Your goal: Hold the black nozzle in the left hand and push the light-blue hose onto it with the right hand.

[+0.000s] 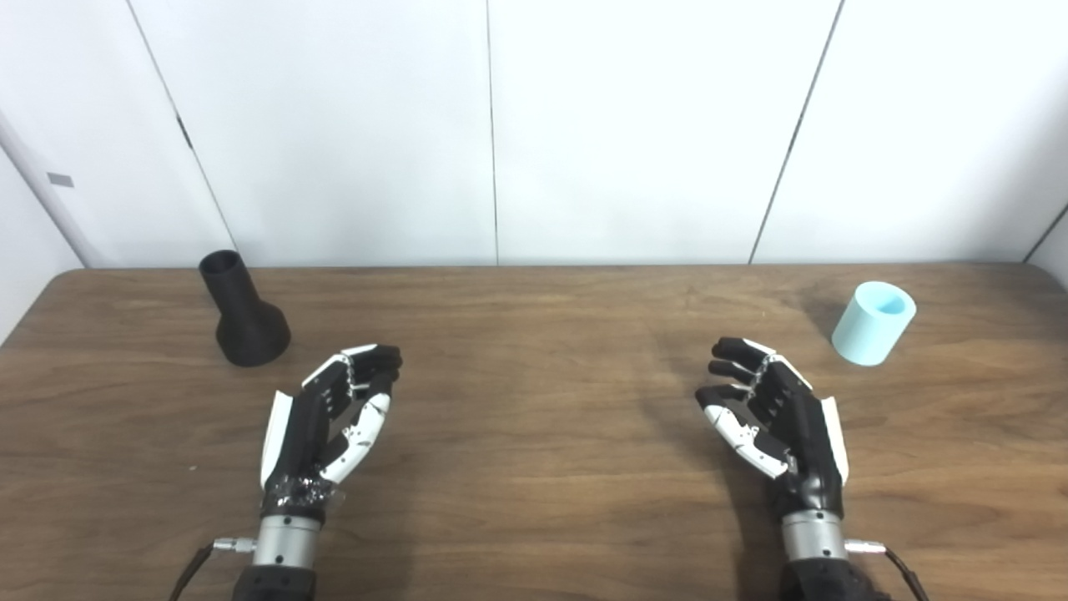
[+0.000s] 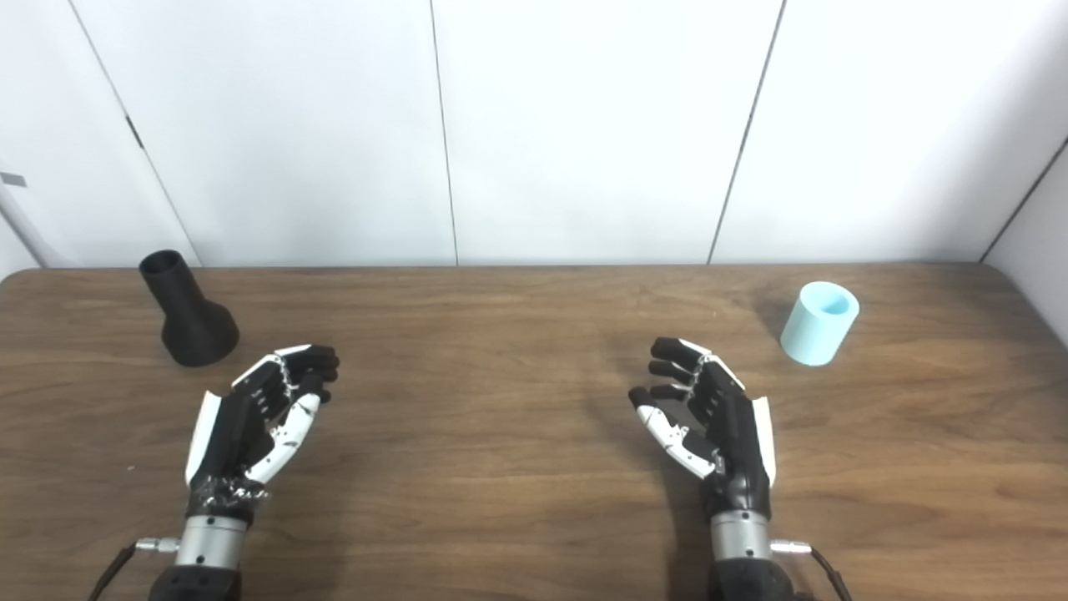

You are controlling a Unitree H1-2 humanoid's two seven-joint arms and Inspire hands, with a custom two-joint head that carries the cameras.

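The black nozzle (image 1: 242, 313) stands upright on its wide base at the table's far left, narrow mouth up. The light-blue hose piece (image 1: 873, 323), a short open cylinder, stands at the far right. My left hand (image 1: 329, 417) is open and empty over the table, palm inward, a short way in front and to the right of the nozzle. My right hand (image 1: 772, 417) is open and empty, palm inward, in front and to the left of the hose. Neither hand touches anything.
The wooden table (image 1: 534, 467) runs across the whole view, with its far edge against a white panelled wall (image 1: 492, 125). Nothing else stands on it.
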